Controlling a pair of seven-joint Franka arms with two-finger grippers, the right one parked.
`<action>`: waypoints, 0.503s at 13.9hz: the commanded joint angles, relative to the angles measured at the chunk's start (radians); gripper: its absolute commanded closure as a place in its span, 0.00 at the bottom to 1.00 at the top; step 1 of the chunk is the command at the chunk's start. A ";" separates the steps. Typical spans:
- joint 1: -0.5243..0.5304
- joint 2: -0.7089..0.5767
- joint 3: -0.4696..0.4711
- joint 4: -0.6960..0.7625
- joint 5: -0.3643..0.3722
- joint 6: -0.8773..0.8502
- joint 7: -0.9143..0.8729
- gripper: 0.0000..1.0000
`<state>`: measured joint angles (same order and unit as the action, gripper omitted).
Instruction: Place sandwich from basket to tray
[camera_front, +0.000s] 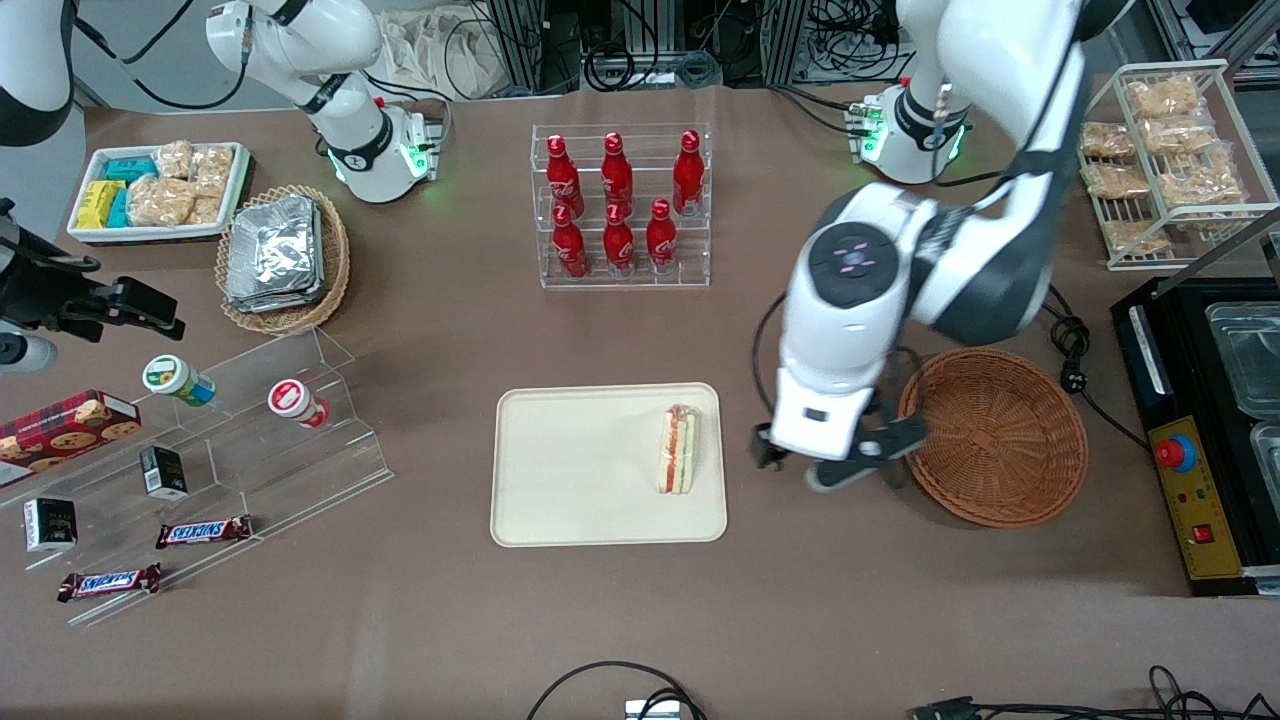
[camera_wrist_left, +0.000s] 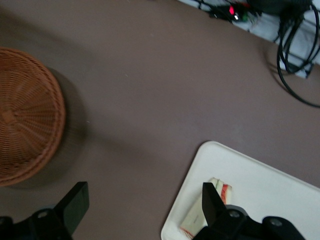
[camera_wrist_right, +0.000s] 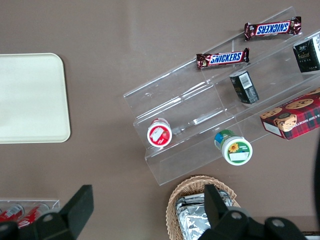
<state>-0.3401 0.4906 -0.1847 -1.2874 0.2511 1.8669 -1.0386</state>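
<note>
The sandwich (camera_front: 677, 449) lies on the cream tray (camera_front: 580, 470), near the tray edge closest to the basket. The reddish-brown wicker basket (camera_front: 1000, 435) holds nothing. My left gripper (camera_front: 838, 462) hangs open and holds nothing over the bare table between tray and basket. In the left wrist view the sandwich (camera_wrist_left: 200, 216) shows partly hidden by one finger, on the tray (camera_wrist_left: 250, 185), with the basket (camera_wrist_left: 25, 130) to the side. The gripper (camera_wrist_left: 142, 210) has its fingers wide apart over the brown tabletop.
A clear rack of red bottles (camera_front: 620, 205) stands farther from the front camera than the tray. A black appliance (camera_front: 1200, 440) sits at the working arm's end. A clear stepped display (camera_front: 250, 440), snack bars, a foil-packet basket (camera_front: 282, 255) and a white bin lie toward the parked arm's end.
</note>
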 joint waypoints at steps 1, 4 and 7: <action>0.067 -0.059 -0.010 -0.024 -0.039 -0.026 0.020 0.00; 0.128 -0.096 -0.010 -0.024 -0.073 -0.070 0.103 0.00; 0.185 -0.150 -0.009 -0.032 -0.108 -0.171 0.269 0.00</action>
<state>-0.1931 0.3986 -0.1850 -1.2881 0.1667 1.7628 -0.8634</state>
